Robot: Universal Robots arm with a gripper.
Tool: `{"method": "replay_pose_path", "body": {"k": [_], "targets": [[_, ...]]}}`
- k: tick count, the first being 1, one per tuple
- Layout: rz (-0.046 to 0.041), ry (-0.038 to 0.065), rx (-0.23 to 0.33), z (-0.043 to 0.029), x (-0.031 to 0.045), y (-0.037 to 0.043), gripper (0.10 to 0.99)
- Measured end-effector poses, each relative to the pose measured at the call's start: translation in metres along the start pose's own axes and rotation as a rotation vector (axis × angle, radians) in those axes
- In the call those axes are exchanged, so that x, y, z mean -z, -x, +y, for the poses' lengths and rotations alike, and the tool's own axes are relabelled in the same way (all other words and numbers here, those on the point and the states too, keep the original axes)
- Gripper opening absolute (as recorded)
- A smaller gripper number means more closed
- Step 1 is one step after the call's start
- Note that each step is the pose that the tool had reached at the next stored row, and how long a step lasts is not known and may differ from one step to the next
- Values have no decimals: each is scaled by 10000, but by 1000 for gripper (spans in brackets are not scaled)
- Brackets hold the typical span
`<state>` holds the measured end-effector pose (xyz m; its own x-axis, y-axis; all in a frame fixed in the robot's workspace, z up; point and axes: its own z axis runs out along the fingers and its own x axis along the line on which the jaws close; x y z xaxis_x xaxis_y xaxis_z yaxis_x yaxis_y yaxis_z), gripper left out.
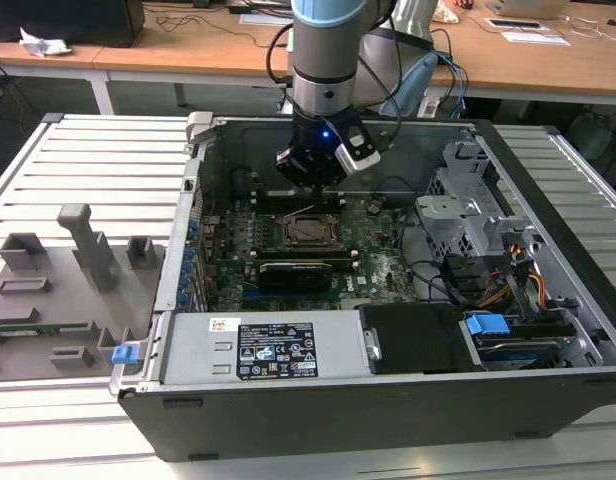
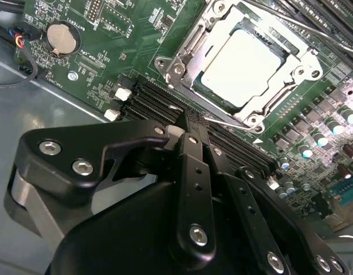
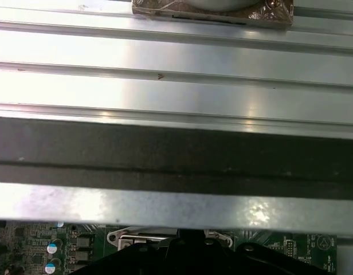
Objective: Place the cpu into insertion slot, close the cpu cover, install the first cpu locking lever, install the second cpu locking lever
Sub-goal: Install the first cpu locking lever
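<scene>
The cpu (image 2: 245, 66), a pale silver square, lies in the insertion slot (image 1: 310, 230) on the green board. The silvery cpu cover (image 2: 218, 41) lies flat around it, framing the chip. My gripper (image 2: 192, 121) hangs just behind the socket in the exterior view (image 1: 313, 188). Its black fingers (image 2: 195, 166) are pressed together, shut, with nothing visible between them. A thin metal lever rod (image 2: 225, 121) runs along the socket's near edge, right beside the fingertips; I cannot tell whether they touch it. More thin rods (image 2: 314, 31) cross the socket's far side.
Black memory strips (image 2: 156, 100) lie between my fingers and the socket. A coin battery (image 2: 62, 37) sits on the board. A long black card (image 1: 298, 272), a drive cage (image 1: 468, 215) and the case walls (image 1: 203, 190) surround the work area. Grey fixtures (image 1: 83, 250) stand on the table.
</scene>
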<state>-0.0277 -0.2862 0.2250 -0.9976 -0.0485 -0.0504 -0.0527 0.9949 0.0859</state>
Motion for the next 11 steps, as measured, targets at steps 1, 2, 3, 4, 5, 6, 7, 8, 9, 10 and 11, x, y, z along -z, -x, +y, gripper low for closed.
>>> {"method": "replay_pose_path", "body": {"k": [1, 2, 3, 4, 5, 6, 7, 8, 9, 10, 11], "targets": [[1, 1, 12, -1, -6, 4, 106], [3, 1, 25, -2, -13, 12, 106], [3, 3, 35, -3, -22, 19, 106], [4, 2, 50, -4, -32, 26, 106], [6, 3, 60, -5, -40, 29, 106], [6, 4, 77, -7, -58, 33, 106], [8, 5, 91, -9, -85, 37, 106], [8, 5, 98, -11, -99, 39, 106], [9, 5, 103, -12, -110, 41, 106], [9, 5, 109, -13, -124, 42, 106], [10, 5, 109, -14, -131, 42, 106]]}}
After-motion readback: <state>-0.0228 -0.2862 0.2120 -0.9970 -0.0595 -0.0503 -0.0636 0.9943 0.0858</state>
